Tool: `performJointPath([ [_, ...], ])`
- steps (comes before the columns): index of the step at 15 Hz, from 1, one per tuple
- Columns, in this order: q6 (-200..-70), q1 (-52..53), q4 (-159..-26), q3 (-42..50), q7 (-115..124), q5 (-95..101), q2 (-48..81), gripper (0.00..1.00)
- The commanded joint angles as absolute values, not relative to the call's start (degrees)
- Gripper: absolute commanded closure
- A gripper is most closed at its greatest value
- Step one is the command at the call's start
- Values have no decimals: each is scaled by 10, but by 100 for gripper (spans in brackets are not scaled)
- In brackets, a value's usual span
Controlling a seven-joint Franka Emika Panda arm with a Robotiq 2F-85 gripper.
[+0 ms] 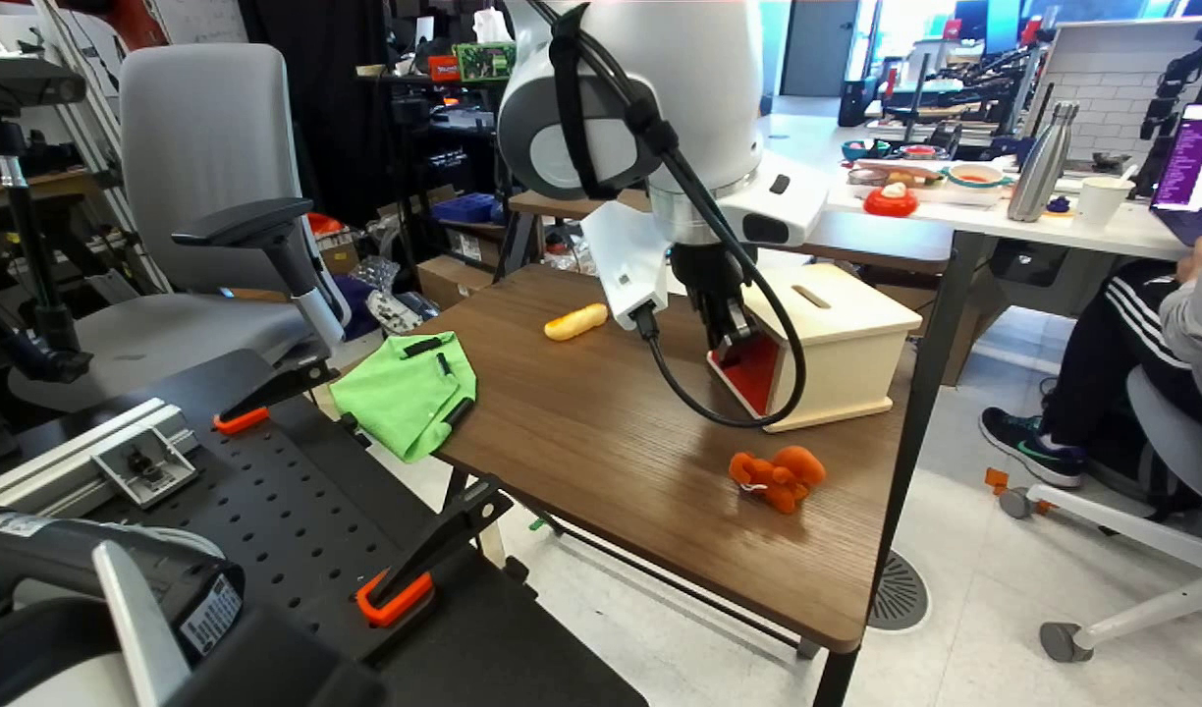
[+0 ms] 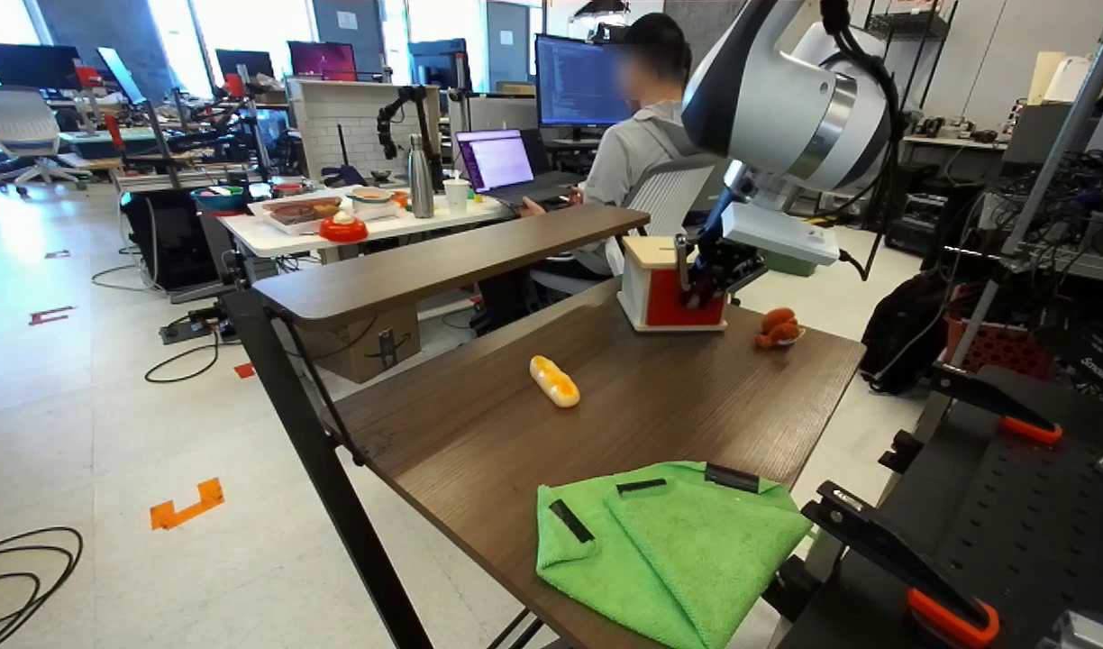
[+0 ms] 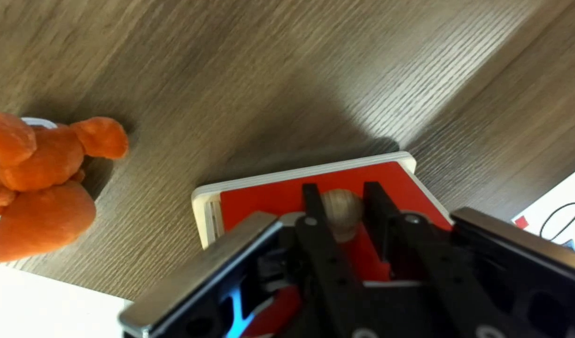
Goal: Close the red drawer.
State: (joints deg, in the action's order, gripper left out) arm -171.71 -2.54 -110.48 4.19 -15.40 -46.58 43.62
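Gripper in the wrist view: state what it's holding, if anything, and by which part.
The gripper holds the red drawer by its round wooden knob, pinched from both sides.

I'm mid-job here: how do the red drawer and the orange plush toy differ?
The red drawer has a flat front, while the orange plush toy is rounded and lumpy. The drawer sits in a pale wooden cabinet; the toy lies loose on the tabletop. The claw seems closed on the drawer's knob but is apart from the toy. Both are warm-coloured.
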Motion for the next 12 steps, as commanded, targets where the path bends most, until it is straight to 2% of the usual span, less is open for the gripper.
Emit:
performJointPath([
  [1,-1723,-28,-1073,61,-143,-462,443,93],
  [5,-1725,-30,-1067,61,-145,-464,446,93],
  [6,-1722,-29,-1069,63,-144,-463,446,48],
  [8,-1721,-30,-1069,68,-141,-462,444,41],
  [12,-1706,-21,-1096,85,-145,-455,432,11],
])
